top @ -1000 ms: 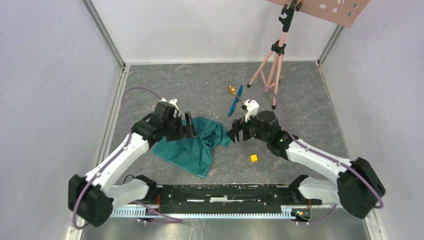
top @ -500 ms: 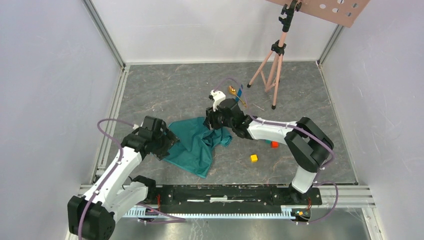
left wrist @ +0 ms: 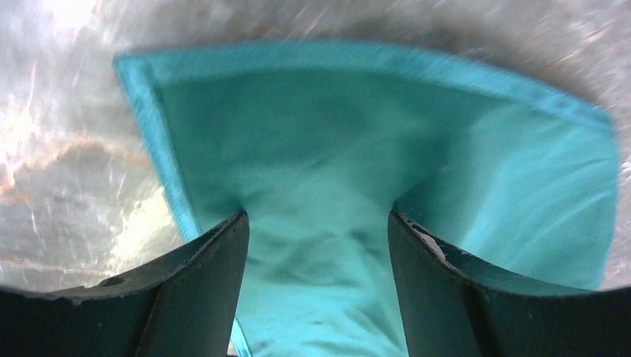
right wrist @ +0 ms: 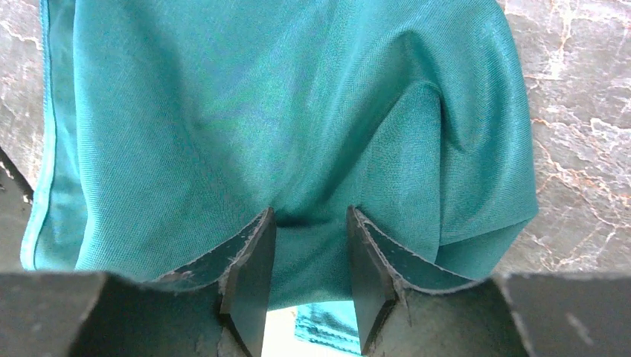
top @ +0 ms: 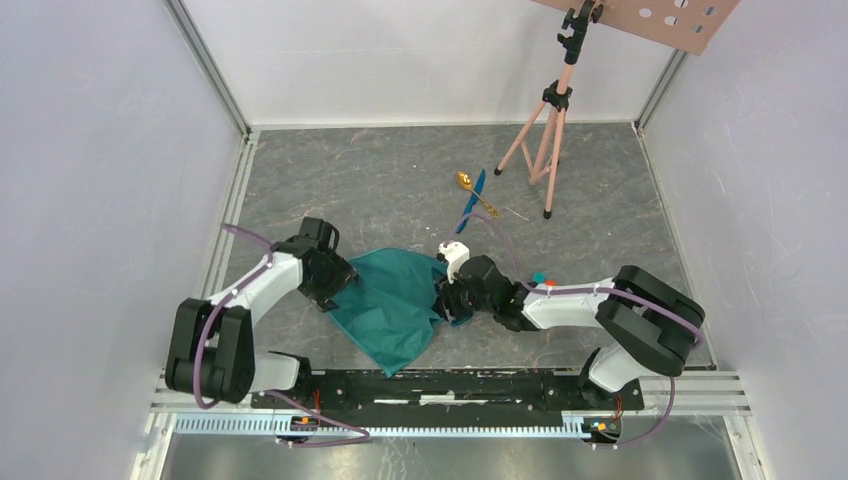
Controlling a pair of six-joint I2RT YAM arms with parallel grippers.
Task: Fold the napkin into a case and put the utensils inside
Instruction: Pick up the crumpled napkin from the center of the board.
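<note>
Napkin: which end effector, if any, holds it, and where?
The right end effector is partly open around a bunched fold at the napkin's right edge; the left end effector straddles it open.

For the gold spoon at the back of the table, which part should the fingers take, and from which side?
The spoon lies flat and its handle crosses the blue knife near the bowl, so gripping there might catch both. Better the handle's free end, toward the tripod, from straight above with fingers across it.

No legible text or labels anywhere.
</note>
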